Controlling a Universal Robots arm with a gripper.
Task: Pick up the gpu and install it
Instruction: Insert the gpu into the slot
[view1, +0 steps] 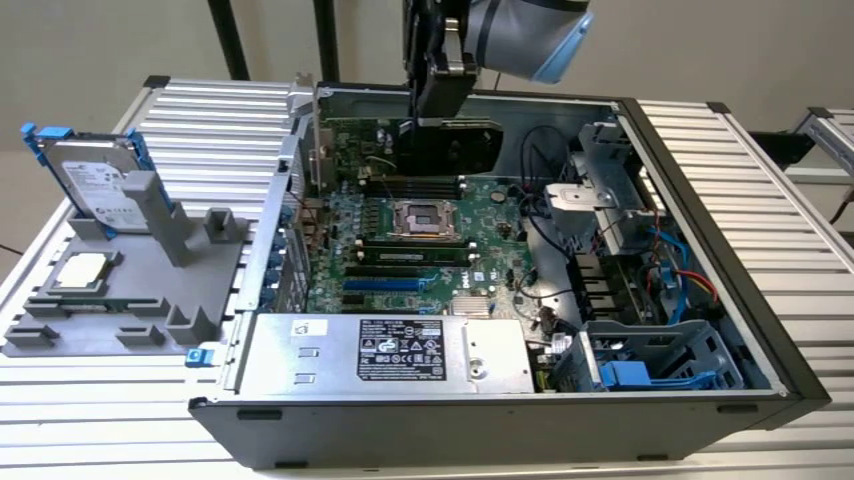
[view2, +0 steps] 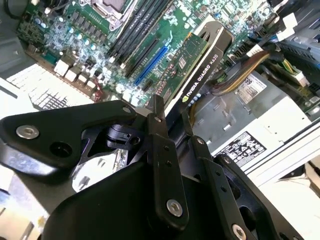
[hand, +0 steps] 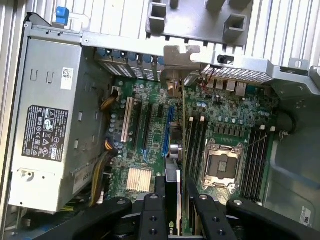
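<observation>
The pincer (view2: 172, 117) is clamped on the graphics card (view2: 192, 62), holding it edge-on above the motherboard (hand: 150, 100) inside the open computer case (view1: 747, 300). In the exterior view, the card (view1: 447, 145) hangs at the case's 12 o'clock end.

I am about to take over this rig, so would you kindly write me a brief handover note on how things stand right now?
Pincer: shut on the gpu, gripping its edge.
Gpu: lifted and held over the motherboard inside the open computer case, as the exterior view shows; it is not seated in a slot.
Done: pickup from outside the case.
Left: install the card.
Also present: hard drive standing in the grey holder on the exterior view's left.
</observation>
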